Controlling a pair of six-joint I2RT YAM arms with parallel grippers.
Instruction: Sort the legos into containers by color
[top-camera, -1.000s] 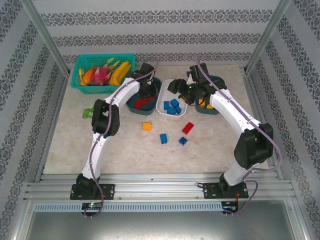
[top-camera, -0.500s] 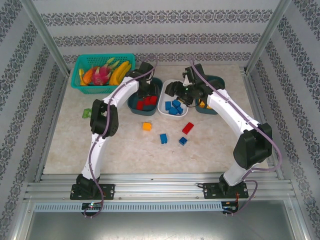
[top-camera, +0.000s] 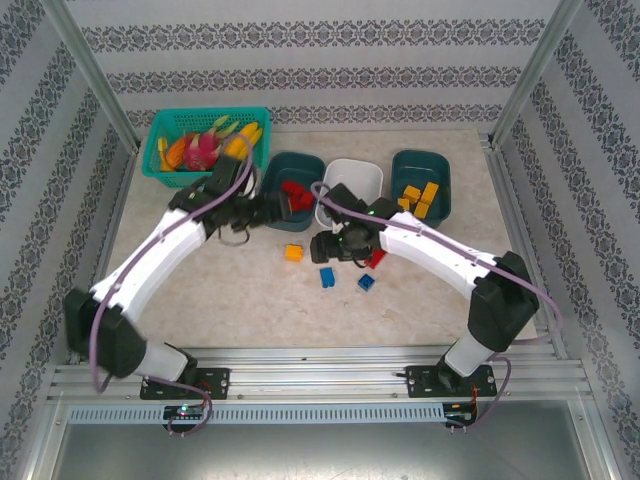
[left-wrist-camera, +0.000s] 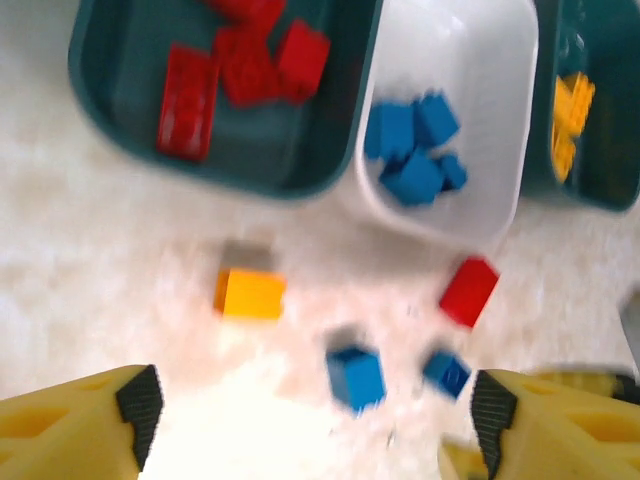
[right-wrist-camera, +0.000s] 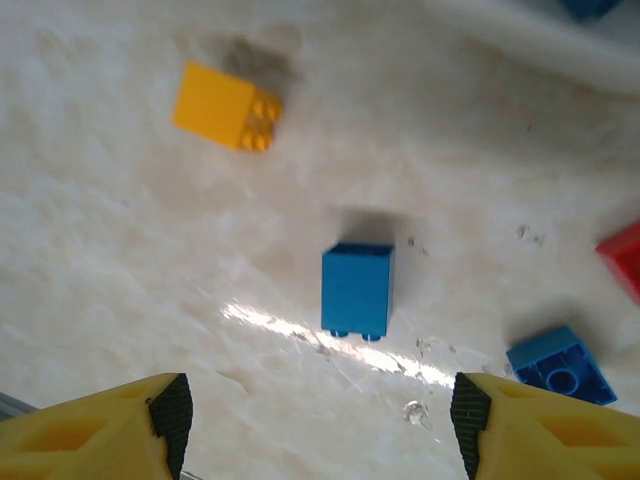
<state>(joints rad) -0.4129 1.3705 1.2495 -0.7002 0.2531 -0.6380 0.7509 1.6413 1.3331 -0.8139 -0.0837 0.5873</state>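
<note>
Three containers stand in a row at the back. The left dark teal tray holds red legos. Blue legos lie in the white tray, and the right dark teal tray holds yellow-orange ones. Loose on the table lie an orange brick, a blue brick, a smaller blue one and a red one. My left gripper hangs open and empty in front of the red tray. My right gripper is open above the upright blue brick.
A brighter teal mesh basket with toy fruit stands at the back left. Metal frame posts and rails border the table. My right arm lies over the front of the white tray and part of the red brick.
My left gripper has opened and drawn back toward me from over the red tray. The right arm has swung from the trays down over the loose bricks.
</note>
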